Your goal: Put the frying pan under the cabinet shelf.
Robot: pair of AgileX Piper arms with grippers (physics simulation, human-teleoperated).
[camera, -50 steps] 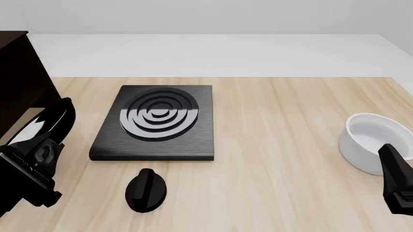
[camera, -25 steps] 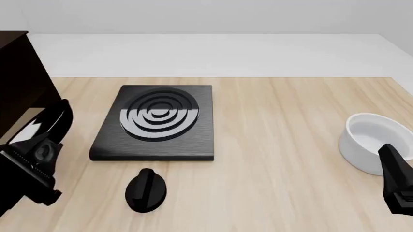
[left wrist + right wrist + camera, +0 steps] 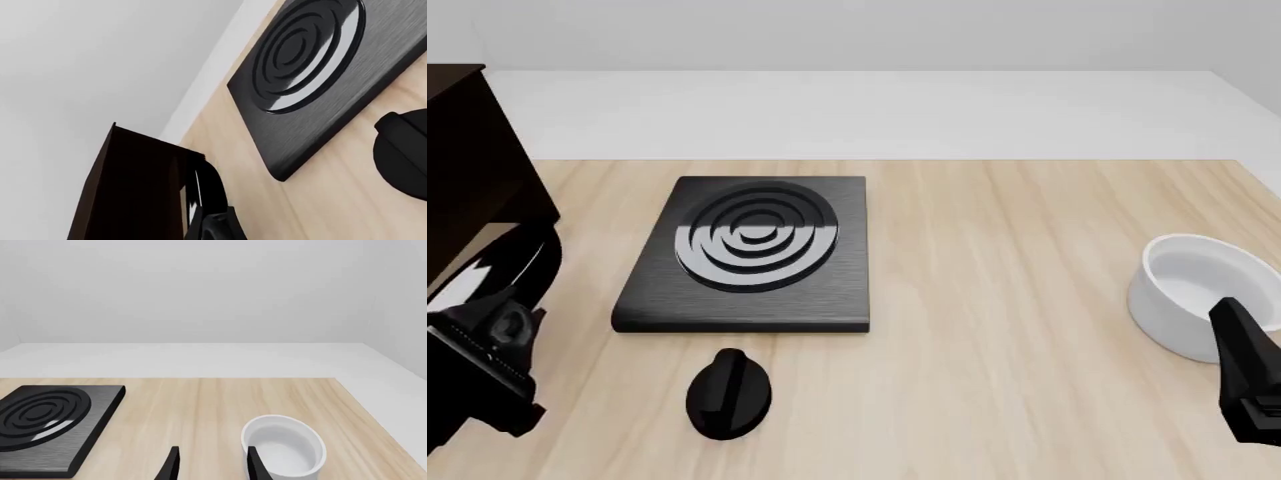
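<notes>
The left gripper point(image 3: 487, 345) is clamping the frying pan point(image 3: 510, 265) by its handle and is carrying it further left toward 9 o'clock than a second ago, so the tilted pan is now slipping beneath the cabinet shelf point(image 3: 467, 170), its rim partly hidden under the dark boards. The right gripper point(image 3: 210, 465) is resting unmoved at 4 o'clock, its jaws parted around nothing. On the tabletop point(image 3: 1001, 300) the hotplate point(image 3: 754, 255), the white bowl point(image 3: 1194, 290) and the knob point(image 3: 730, 393) are sitting where they were.
</notes>
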